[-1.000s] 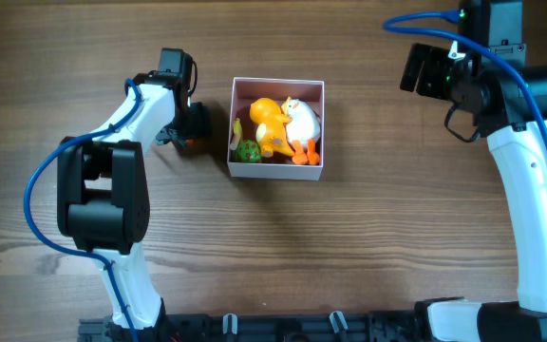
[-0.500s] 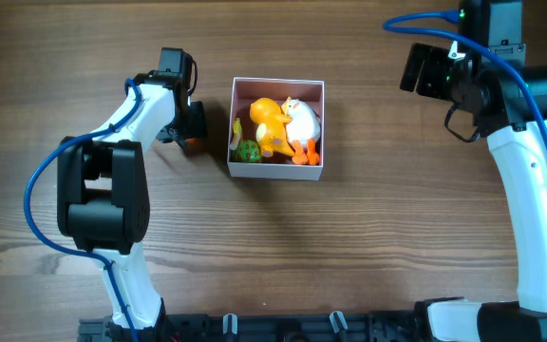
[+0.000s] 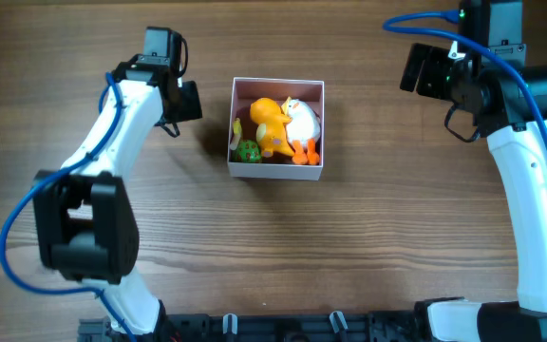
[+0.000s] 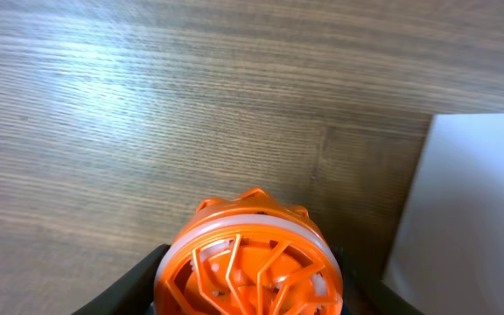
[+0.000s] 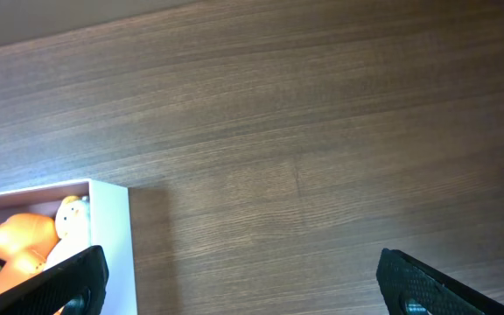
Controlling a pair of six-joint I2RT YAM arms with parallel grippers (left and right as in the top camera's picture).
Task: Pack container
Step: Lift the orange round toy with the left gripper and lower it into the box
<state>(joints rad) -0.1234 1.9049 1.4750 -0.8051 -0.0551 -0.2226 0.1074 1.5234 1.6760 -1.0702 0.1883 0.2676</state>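
Note:
The container point(image 3: 276, 172) is a small white-walled box in the middle of the table. It holds an orange animal toy, a white duck point(image 3: 302, 119) and a small green toy point(image 3: 247, 150). My left gripper point(image 3: 184, 101) is just left of the box, shut on an orange wheel-shaped toy point(image 4: 250, 267); the box's white wall point(image 4: 475, 201) shows at the right of the left wrist view. The toy is hidden under the gripper in the overhead view. My right gripper point(image 3: 414, 69) is wide open and empty, well to the right of the box. The box point(image 5: 108, 227) shows at the lower left of the right wrist view.
Bare wooden table point(image 3: 349, 247) lies around the box on all sides. A small yellow toy point(image 3: 236, 128) sits at the box's left inner wall. The right arm's white link point(image 3: 539, 190) stands along the right edge.
My left gripper has moved up and back from beside the box's left wall, carrying the orange toy. The right arm has not moved.

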